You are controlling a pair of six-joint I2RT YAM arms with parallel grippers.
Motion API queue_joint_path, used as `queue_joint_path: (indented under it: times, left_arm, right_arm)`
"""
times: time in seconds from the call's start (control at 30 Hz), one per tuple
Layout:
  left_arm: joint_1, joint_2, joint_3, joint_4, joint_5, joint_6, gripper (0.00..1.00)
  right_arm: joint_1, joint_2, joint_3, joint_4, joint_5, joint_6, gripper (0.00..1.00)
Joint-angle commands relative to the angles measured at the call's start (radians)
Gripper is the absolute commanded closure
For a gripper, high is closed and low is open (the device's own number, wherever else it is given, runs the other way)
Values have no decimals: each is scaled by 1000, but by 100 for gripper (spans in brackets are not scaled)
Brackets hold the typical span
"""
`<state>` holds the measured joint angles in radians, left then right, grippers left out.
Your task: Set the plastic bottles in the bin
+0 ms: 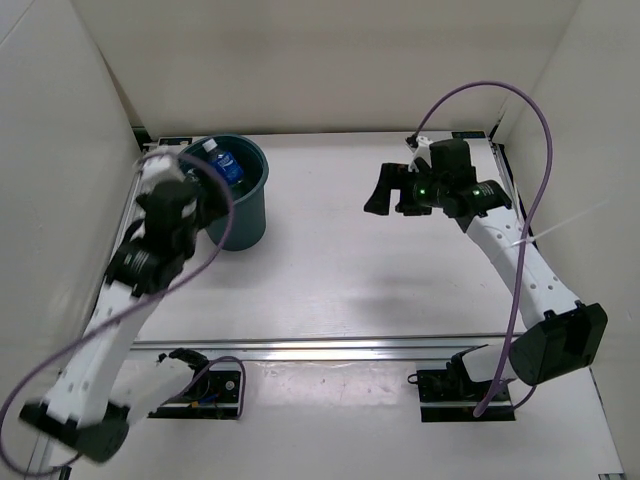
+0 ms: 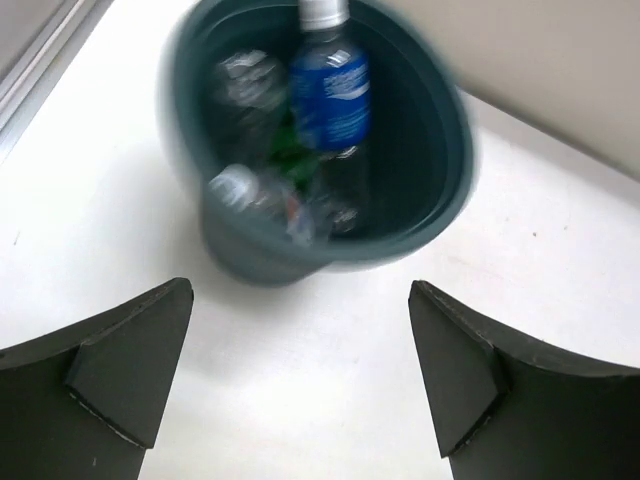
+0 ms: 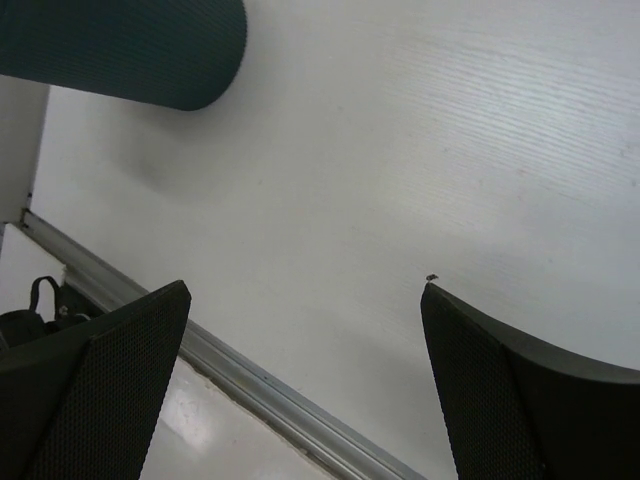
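On my left side, my left gripper is spread wide with nothing between its dark fingers. It hangs over the white table, just in front of the round dark teal-green plastic bin. From overhead, the bin stands at the far left of the table, close to the side wall, and my left wrist is right beside its near wall.

My left wrist camera looks down into the bin, though the picture is smeared. The clear plastic bottle with the blue label leans upright against the far inner wall, silver-grey cap up. Beside it on the left is a plain clear plastic bottle. Lower down lies another clear bottle whose label I cannot make out. A patch of green shows between them, probably the green plastic bottle. All of them are inside the bin.

On the right, my right gripper is held above the far right of the table, well away from the bin. Its black fingers are parted wide and hold nothing. Below them are bare table and a silver metal rail. A purple cable loops over that arm.
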<state>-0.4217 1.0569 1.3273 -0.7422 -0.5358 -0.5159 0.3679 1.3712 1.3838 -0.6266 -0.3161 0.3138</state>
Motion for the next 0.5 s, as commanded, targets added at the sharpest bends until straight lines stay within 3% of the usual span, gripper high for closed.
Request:
queue_joint_path:
  times: [0.0,0.03,0.17,0.3,0.47]
  left_arm:
    - [9,-256,-263,-74,-55,-142,0]
    - [9,-355,-305,-129,-55,-166,0]
    - [9,-504,-384,-308,-79,-318,0]
    - [9,-541,-373,-355,-147,-291,0]
    - [9,-483,-338,-364,-360,-265,0]
  right_arm:
    - [-11,-43,-38,-5,46,9,0]
    - [-11,-43,-48,-5,46,8,0]
    - [-11,-52,-62,-39,60,8,0]
    - [-23,-43,-72,-50,89,30,0]
    - [-76,20,16,-122,190,77,0]
